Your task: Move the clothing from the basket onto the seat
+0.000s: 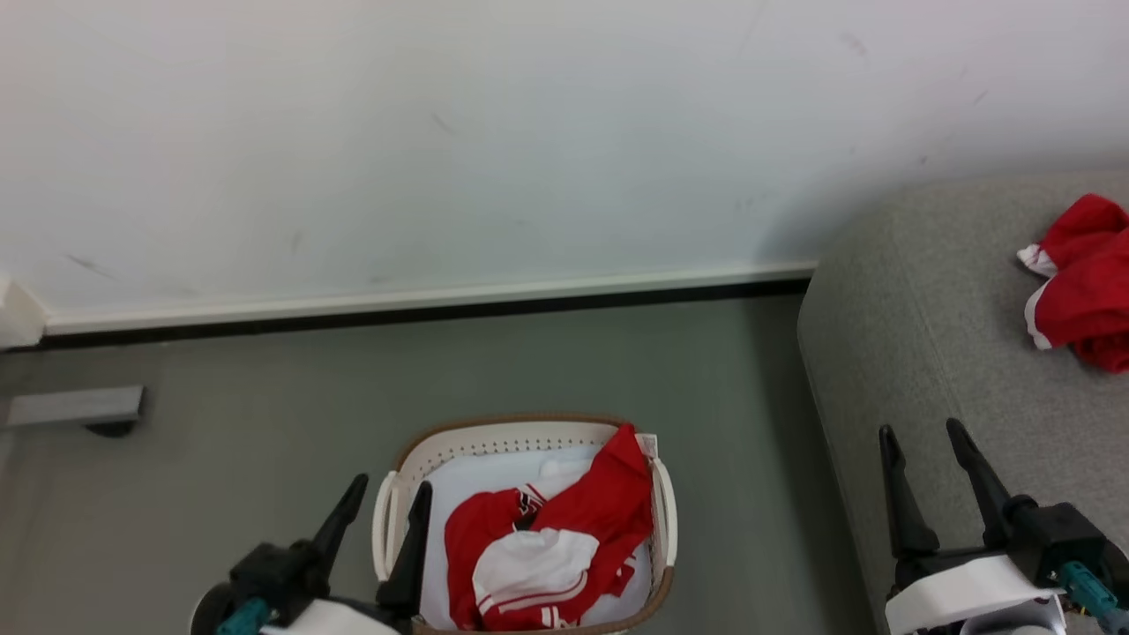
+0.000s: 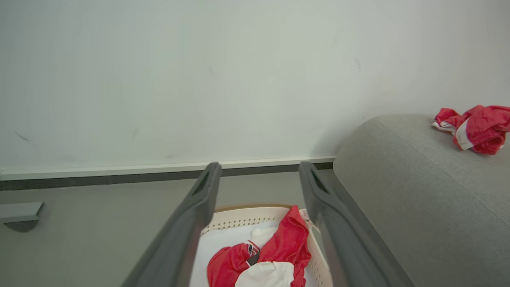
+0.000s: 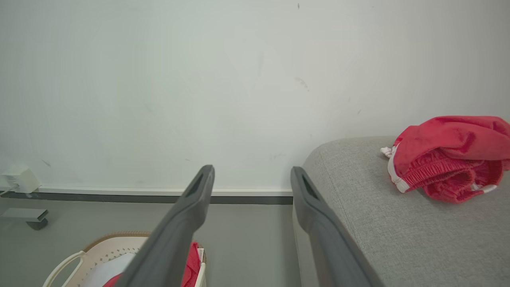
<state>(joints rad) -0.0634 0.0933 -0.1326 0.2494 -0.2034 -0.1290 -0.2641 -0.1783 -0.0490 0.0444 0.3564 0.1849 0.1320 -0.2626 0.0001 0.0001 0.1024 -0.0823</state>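
I have my left gripper (image 1: 392,483), two long dark fingers on a black wrist, spread wide and empty above the left edge of the cream-white perforated plastic basket (image 1: 494,439). My right gripper (image 1: 919,429), equally spread and empty, hangs well right of that basket, its fingers pointing away from me.

Basket (image 1: 529,438) — perforated plastic; clothing (image 1: 564,538) soft cloth; seat (image 1: 953,353) — matt woven fabric.

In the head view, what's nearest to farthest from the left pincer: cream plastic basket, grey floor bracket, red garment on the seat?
From the left pincer:
1. Cream perforated plastic basket, right beside it.
2. Grey floor bracket, off to the left.
3. Red white-trimmed garment, far right on the grey fabric seat.
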